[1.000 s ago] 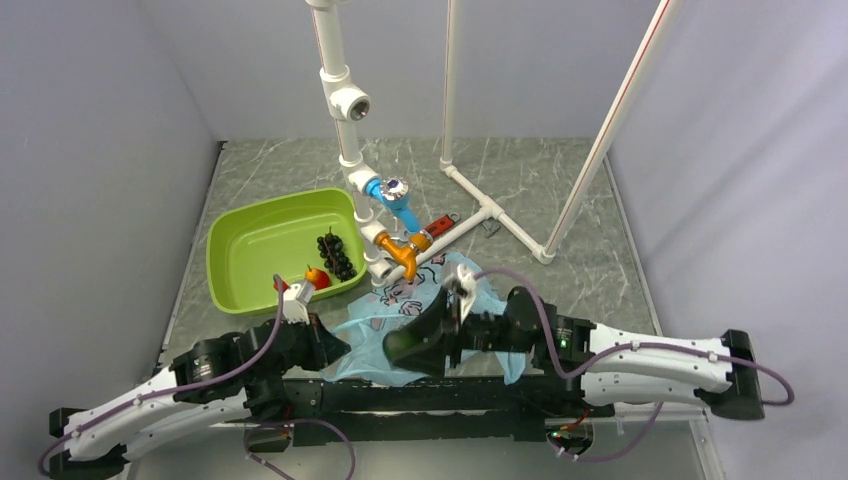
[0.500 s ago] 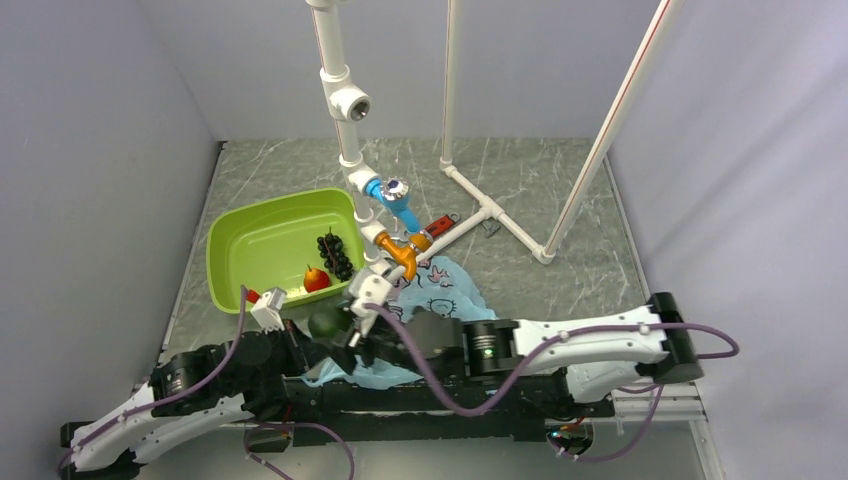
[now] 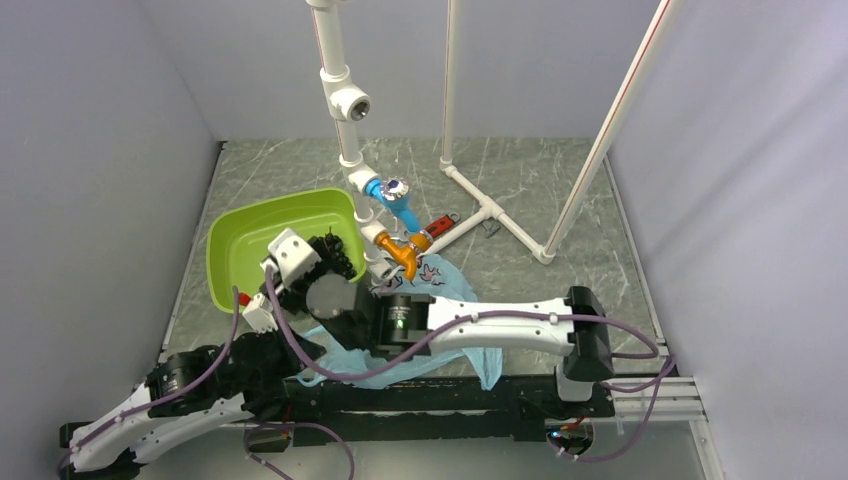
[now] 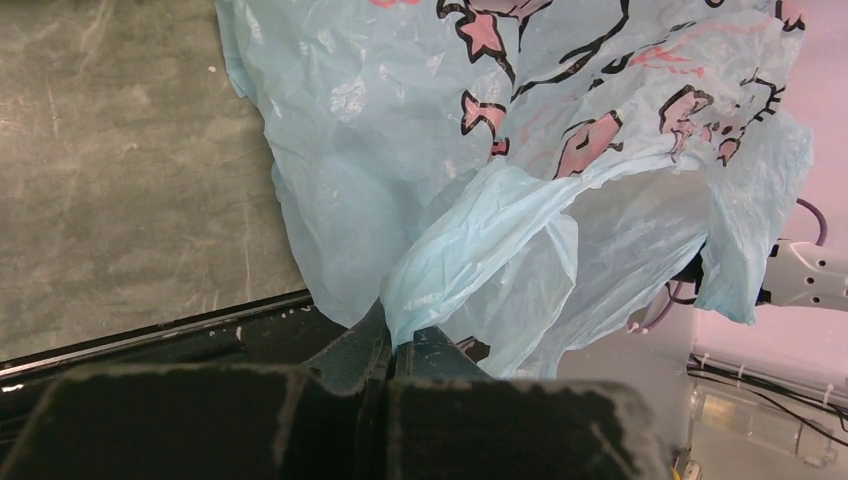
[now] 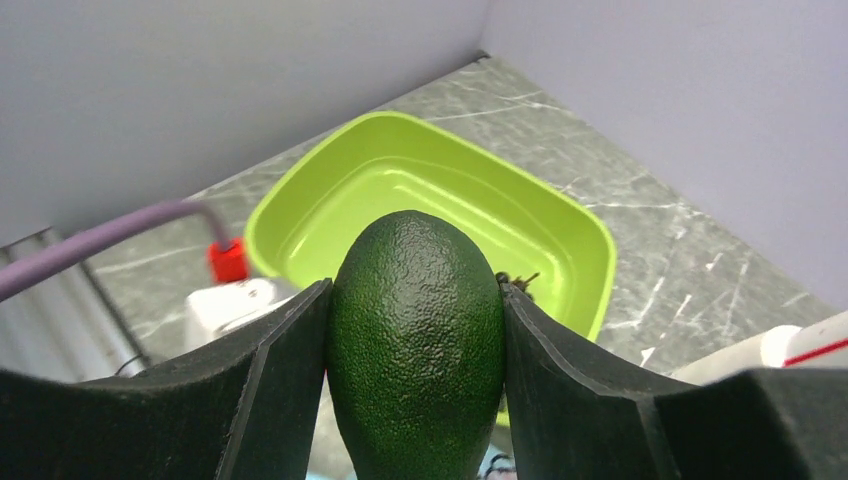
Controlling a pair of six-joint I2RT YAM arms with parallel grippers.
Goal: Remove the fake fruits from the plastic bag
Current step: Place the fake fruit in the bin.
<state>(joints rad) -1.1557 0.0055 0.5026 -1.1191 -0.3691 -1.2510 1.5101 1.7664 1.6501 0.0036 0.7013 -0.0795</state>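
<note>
Right claw (image 5: 415, 300) pinches the green fruit (image 5: 415, 390) mid-body, centre frame over the lime tub (image 5: 560, 235). It looks firm and pebbled. Left claw (image 4: 392, 345), pressed together, nips a fold of the flimsy plastic bag (image 4: 400, 120).

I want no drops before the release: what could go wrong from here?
The green fruit is pinched only by its sides in the right tool; it may slip, or bounce off the lime-green tub once released.
The left tool grips just a thin fold of the plastic bag, which could pull free.
The right arm lies across the bag and may drag it when withdrawing.
</note>
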